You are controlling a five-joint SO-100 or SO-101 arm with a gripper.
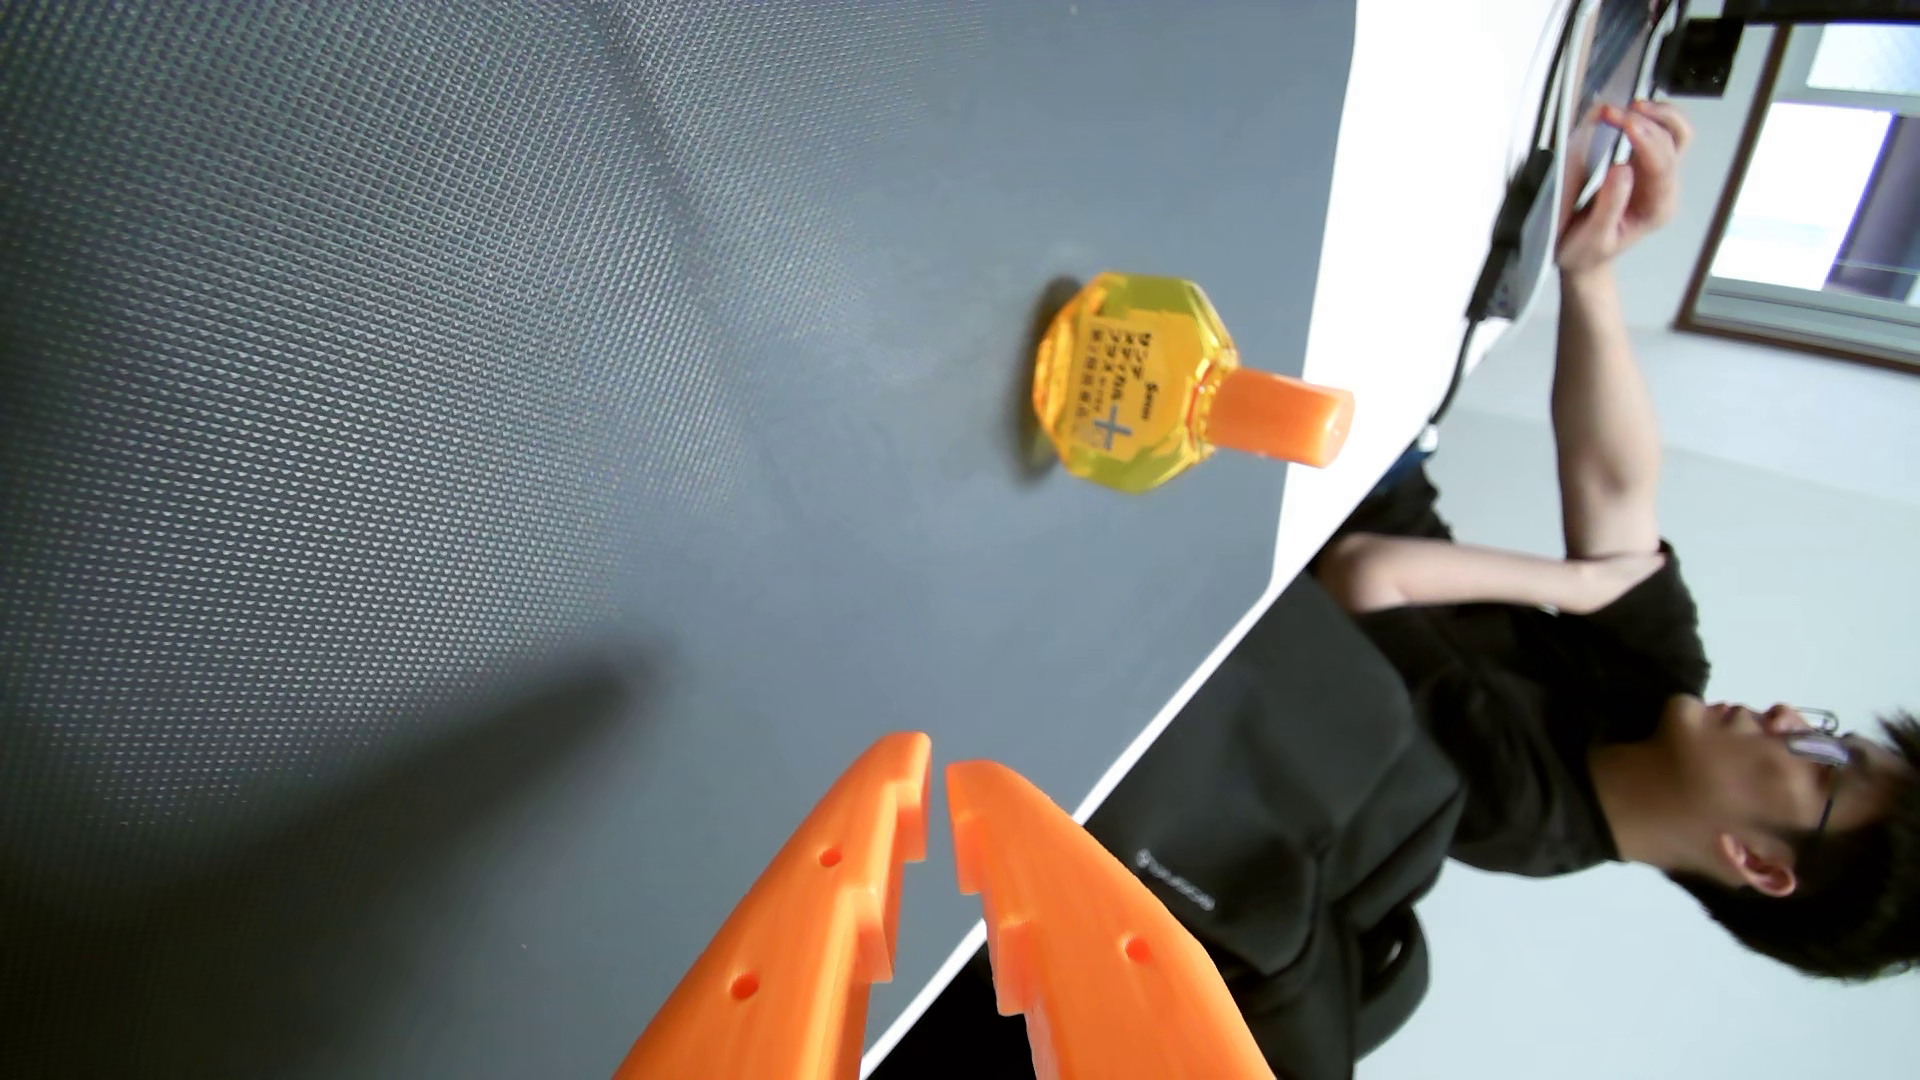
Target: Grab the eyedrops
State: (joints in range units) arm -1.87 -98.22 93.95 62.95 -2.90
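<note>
The wrist view lies on its side. An eyedrop bottle (1138,382), clear yellow with an orange cap (1283,419) and dark print, stands on a dark textured mat (520,363); its cap points right in the picture. My orange gripper (937,771) enters from the bottom edge, well below the bottle and apart from it. Its two toothed fingers (831,914) nearly meet at the tips with a thin gap, and nothing is between them.
The mat ends at a white table strip (1382,260) on the right, and beyond it is the table edge. A person in a black shirt (1507,727) sits past that edge, one hand (1631,187) raised to a device with cables.
</note>
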